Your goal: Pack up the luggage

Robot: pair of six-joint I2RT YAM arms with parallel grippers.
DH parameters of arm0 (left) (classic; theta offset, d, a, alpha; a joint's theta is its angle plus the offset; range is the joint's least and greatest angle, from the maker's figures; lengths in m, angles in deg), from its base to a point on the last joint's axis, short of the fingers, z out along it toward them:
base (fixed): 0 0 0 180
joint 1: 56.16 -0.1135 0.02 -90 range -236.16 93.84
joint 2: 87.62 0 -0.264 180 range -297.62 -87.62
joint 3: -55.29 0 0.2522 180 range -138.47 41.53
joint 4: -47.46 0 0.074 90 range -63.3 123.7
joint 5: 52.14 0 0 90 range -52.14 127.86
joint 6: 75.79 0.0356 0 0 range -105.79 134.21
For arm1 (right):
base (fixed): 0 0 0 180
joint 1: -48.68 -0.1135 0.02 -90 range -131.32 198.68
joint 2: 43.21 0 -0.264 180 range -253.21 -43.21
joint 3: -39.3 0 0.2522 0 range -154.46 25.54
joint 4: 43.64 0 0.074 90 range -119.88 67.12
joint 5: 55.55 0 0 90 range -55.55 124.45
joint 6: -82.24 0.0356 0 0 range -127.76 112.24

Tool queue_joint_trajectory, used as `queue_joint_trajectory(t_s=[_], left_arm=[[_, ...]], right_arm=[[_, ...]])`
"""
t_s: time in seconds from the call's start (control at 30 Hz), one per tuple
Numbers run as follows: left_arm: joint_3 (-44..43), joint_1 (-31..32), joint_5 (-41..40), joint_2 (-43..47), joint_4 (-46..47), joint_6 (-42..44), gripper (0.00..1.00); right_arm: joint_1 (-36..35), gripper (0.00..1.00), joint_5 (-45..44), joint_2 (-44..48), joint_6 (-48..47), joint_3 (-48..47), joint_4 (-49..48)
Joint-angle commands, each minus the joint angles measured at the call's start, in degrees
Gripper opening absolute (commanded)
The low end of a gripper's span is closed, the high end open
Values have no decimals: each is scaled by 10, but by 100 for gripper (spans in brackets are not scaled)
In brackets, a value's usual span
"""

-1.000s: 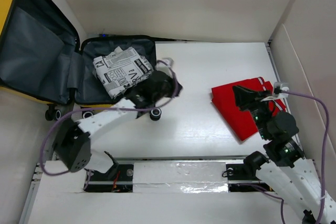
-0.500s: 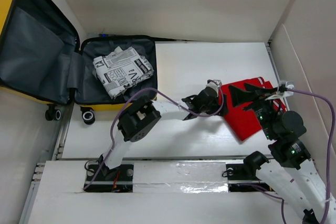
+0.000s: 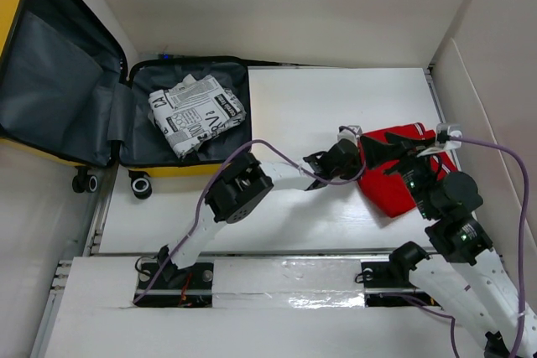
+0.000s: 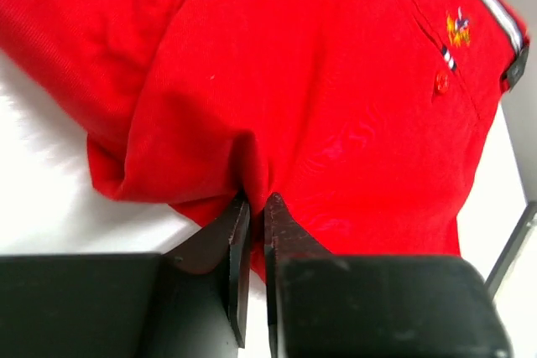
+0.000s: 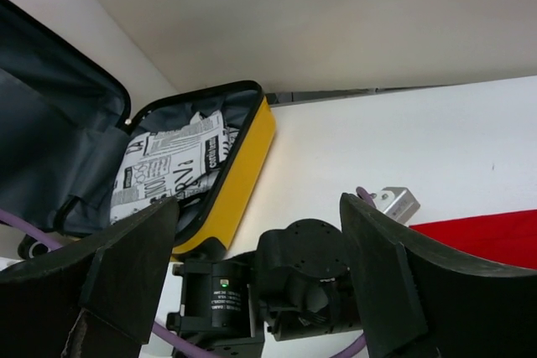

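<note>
The yellow suitcase (image 3: pixel 50 150) lies open at the far left, dark grey lining up, with a folded newspaper-print cloth (image 3: pixel 195 112) in its right half. It also shows in the right wrist view (image 5: pixel 243 165). A folded red polo shirt (image 3: pixel 401 180) lies at the right of the white table. My left gripper (image 3: pixel 359 161) reaches across to the shirt's left edge. In the left wrist view it (image 4: pixel 254 203) is shut on a pinched fold of the shirt (image 4: pixel 336 81). My right gripper (image 3: pixel 393 150) hovers open and empty above the shirt, its fingers (image 5: pixel 382 266) spread wide.
Cardboard walls stand on the far, left and right sides. The suitcase's black wheels (image 3: pixel 139 184) sit at its near edge. A purple cable (image 3: pixel 277 150) loops over the left arm. A metal rail (image 3: pixel 285 274) runs along the near edge between the arm bases.
My left arm has swung from the suitcase across the table to the red shirt and shut on its left edge. The shirt's edge has bunched. My right gripper has stayed above the shirt.
</note>
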Motion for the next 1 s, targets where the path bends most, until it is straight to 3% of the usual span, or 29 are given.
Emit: queue_joint_trajectory(t_s=[0.0,0.23,0.27,0.33,0.37,0.4,0.5,0.67,0.97], left_arm=[[42,-37,-29,40,41,-4,0],[252,-124,-61,186,129,-21,0],[296,-132,-68,201,148,-23,5],[329,-150,-63,240,163,-22,38],[342,-150,-50,248,156,-20,58],[344,-155,-49,261,145,-18,64],[362,-144,-59,287,112,-10,70],[375,-92,-146,302,55,-36,80],[268,-87,-100,181,10,-49,79]], right_arm=[[5,83,7,-6,-14,-7,-14],[5,83,7,-36,-19,17,-44],[5,83,10,-41,-19,19,-49],[5,83,20,-49,-19,28,-72],[5,84,26,-56,-20,31,-79],[5,84,29,-60,-20,33,-84],[5,84,38,-77,-21,38,-100],[5,84,39,-81,-20,49,-117],[5,84,31,-50,-22,54,-105]])
